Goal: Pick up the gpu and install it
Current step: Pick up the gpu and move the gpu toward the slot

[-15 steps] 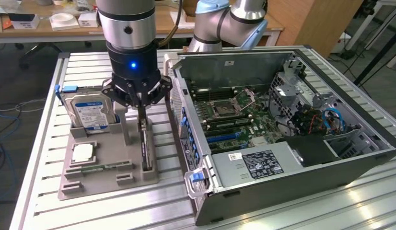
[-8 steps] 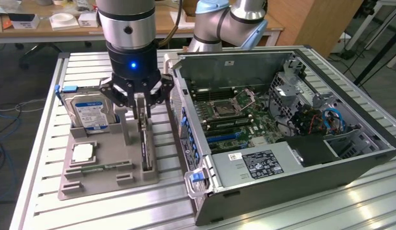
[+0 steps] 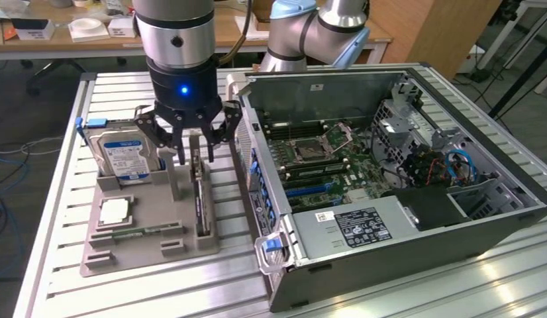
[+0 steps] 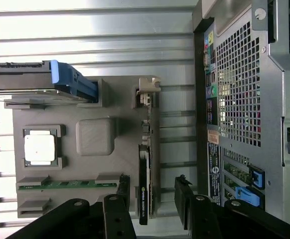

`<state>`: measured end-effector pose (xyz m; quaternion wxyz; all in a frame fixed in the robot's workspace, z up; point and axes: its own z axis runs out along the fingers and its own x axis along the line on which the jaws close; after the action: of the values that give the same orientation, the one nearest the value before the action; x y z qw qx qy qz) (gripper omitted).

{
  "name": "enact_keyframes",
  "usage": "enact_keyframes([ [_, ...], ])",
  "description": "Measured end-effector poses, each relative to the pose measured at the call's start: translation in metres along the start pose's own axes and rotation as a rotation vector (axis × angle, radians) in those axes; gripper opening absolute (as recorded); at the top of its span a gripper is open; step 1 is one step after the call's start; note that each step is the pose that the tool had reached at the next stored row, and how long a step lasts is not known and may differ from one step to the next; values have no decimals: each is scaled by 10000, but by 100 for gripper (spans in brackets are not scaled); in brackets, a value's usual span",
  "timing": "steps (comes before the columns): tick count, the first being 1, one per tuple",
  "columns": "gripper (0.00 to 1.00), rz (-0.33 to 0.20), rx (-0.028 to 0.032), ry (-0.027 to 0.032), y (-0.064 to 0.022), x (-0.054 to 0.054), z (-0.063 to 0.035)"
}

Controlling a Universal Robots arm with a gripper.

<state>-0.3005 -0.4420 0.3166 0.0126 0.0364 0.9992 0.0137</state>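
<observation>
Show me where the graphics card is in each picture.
Exterior view: the gpu stands on edge in the gray holder, at the exterior view's left of the computer case.
Wrist view: the gpu is the dark strip on the holder's side nearest the case.
Shared landmark: the square silver chip in the holder.

Grey tray (image 3: 123, 257) holds hard drive (image 3: 123, 156), square chip (image 3: 114, 211), perhaps a memory stick (image 3: 138, 233); open computer case (image 3: 406, 266) beside.
</observation>
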Motion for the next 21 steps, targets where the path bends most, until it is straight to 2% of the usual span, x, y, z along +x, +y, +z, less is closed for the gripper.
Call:
enact_keyframes([
  [4, 49, 0, 4, 1, -2, 1, 3],
  [11, 49, 0, 11, -1, -63, -3, 55],
  [21, 49, 1, 38, -3, -115, -1, 200],
])
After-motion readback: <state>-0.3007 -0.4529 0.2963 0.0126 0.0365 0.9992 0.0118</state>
